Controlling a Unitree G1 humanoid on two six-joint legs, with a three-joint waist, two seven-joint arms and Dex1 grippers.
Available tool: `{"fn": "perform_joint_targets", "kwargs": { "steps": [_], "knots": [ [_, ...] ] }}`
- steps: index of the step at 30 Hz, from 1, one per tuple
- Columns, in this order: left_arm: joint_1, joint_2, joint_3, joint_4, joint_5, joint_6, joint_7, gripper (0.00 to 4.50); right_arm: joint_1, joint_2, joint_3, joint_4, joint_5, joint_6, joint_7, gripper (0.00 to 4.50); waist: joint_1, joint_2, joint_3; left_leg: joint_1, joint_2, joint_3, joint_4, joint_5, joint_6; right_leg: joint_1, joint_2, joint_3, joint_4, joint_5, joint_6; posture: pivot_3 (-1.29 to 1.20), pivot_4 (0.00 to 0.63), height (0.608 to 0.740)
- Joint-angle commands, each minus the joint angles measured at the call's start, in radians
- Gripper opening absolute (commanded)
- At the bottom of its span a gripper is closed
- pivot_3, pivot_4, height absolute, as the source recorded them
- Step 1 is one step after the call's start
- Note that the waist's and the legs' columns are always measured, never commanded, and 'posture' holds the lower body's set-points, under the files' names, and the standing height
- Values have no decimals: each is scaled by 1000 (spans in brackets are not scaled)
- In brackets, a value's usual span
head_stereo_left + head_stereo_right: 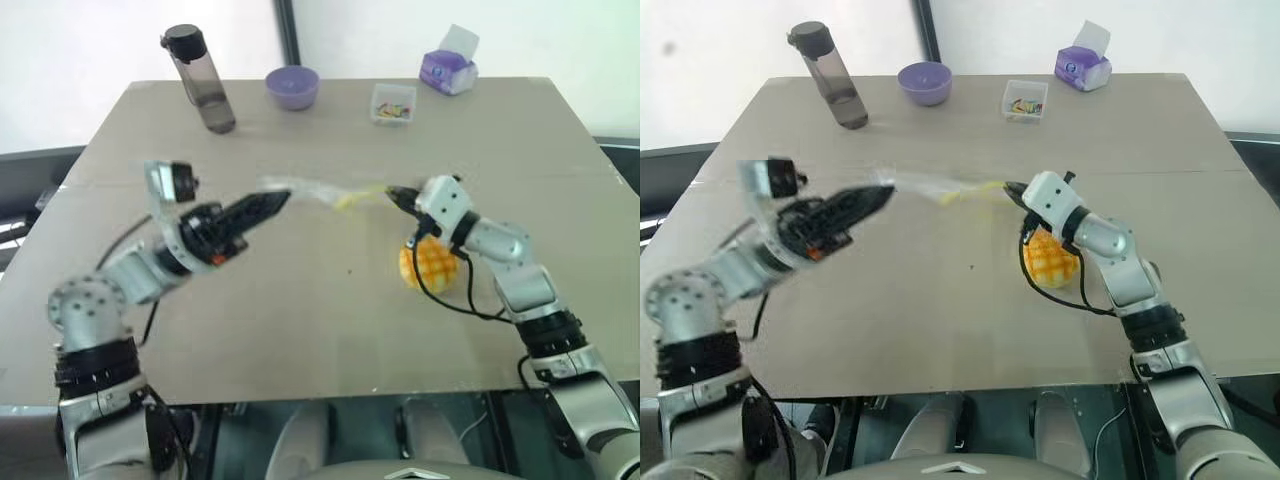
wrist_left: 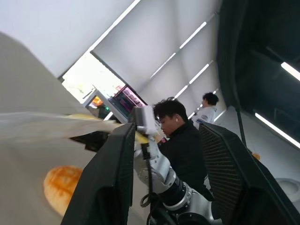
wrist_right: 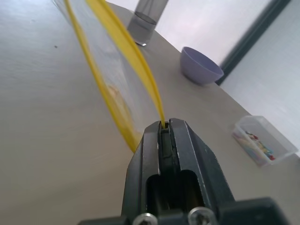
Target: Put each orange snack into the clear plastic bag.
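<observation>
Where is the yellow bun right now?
The orange snack lies on the table on the robot's right side, just under the right gripper, which pinches the clear plastic bag.

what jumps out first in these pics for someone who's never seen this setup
The clear plastic bag is stretched in the air above the middle of the table: the right gripper is shut on its yellow strip, and the left gripper's tip is at its other end. Just below the right gripper sits the orange snack, on the table and not yet in the bag.
</observation>
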Motion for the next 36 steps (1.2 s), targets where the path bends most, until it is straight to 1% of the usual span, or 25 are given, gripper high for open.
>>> {"fn": "perform_joint_targets", "kwargs": {
  "steps": [1,2,4,6,8,9,10,11,12,14,15,17,18,20,21,24,28,30,32,36],
  "knots": [
    [-66,-51,-39,-38,115,-130,124,2282,-53,14,8,9,-72,29,-78,0,-1,0,0,0,0,0,0,0,0,0,0,0,0,0,0,0,150,740],
    [-75,-63,-44,-49,121,-142,143,2282,-57,19,9,8,-75,28,-82,0,-1,0,0,0,0,0,0,0,0,-1,1,0,0,0,0,0,150,740],
    [-99,-93,-63,-132,69,-137,184,2282,-61,35,14,-17,-74,35,-82,0,-6,-1,0,-1,0,0,-1,0,0,-1,1,0,0,0,0,0,150,740],
    [-100,-98,-121,-195,137,-155,222,2282,-62,49,18,-37,-76,61,-80,0,-7,-1,1,-1,1,1,-2,0,0,-2,1,1,0,0,0,0,150,740],
    [-80,-85,-203,-225,271,-195,252,2282,-69,52,38,-53,-162,136,-118,0,-6,-1,1,-1,1,2,-3,0,0,-3,1,2,0,0,0,0,150,740],
    [-66,-79,-269,-231,370,-237,269,2282,-85,49,74,-59,-265,198,-153,0,-6,-1,1,-1,1,3,-3,0,0,-3,1,3,0,0,0,0,150,740],
    [-46,-89,-346,-213,476,-304,272,2282,-96,67,87,-47,-285,226,-168,0,-6,-1,1,0,0,3,-3,0,0,-3,1,3,1,0,0,0,150,740],
    [-32,-97,-396,-198,547,-354,270,2282,-103,83,94,-37,-290,243,-175,0,-6,0,0,0,0,3,-3,0,0,-3,2,4,1,0,0,0,150,740],
    [-22,-94,-479,-169,672,-435,281,2282,-109,104,105,-19,-266,247,-149,0,-6,0,0,2,-2,4,-4,0,-1,-3,2,5,2,0,0,0,150,740],
    [-14,-114,-579,-145,840,-578,303,2282,-108,134,109,18,-255,249,-163,0,-6,0,0,2,-2,4,-4,1,-1,-3,2,5,2,0,0,0,150,740],
    [-12,-123,-605,-140,898,-628,321,2282,-113,135,116,34,-265,244,-171,0,-5,0,0,2,-1,4,-4,1,-1,-3,2,4,2,0,0,0,150,740],
    [-4,-141,-633,-129,1015,-736,372,2282,-117,148,103,47,-269,290,-182,0,-4,0,0,0,-2,4,-5,1,-1,-4,2,4,1,0,0,0,150,740],
    [0,-114,-678,-123,1147,-820,415,2282,-115,161,87,42,-256,320,-187,0,-3,0,0,-2,-2,4,-6,1,-1,-7,2,5,1,0,0,0,150,740],
    [10,-82,-728,-112,1316,-933,460,2282,-109,175,75,28,-239,348,-190,0,-5,0,0,-2,-2,5,-6,1,-1,-8,2,5,0,0,0,0,150,740],
    [16,-74,-739,-107,1374,-974,480,2282,-105,179,77,19,-233,355,-187,0,-5,0,0,-2,-2,6,-8,1,-1,-9,2,6,1,0,0,0,150,740],
    [35,-67,-738,-116,1461,-1032,498,2282,-90,177,93,7,-237,358,-188,0,-5,0,0,-2,-2,6,-9,1,-1,-10,2,7,1,0,0,0,150,740],
    [74,-50,-742,-191,1522,-998,445,2282,-90,172,95,15,-241,354,-196,0,-5,0,0,-2,-2,7,-9,1,-1,-10,2,7,1,0,0,0,150,740],
    [99,-26,-738,-230,1590,-956,437,2282,-95,169,99,22,-246,347,-200,0,-7,0,0,-2,-2,7,-9,1,-1,-10,2,7,2,0,0,0,150,740],
    [115,-19,-730,-235,1650,-909,447,2282,-96,169,103,26,-249,341,-204,0,-6,0,0,-2,-2,7,-9,1,-1,-10,2,7,2,0,0,0,150,740],
    [134,-20,-717,-206,1694,-850,440,2282,-94,174,112,27,-250,334,-207,0,-6,0,0,-2,-2,6,-9,1,-1,-10,2,7,2,0,0,0,150,740]
  ]
}}
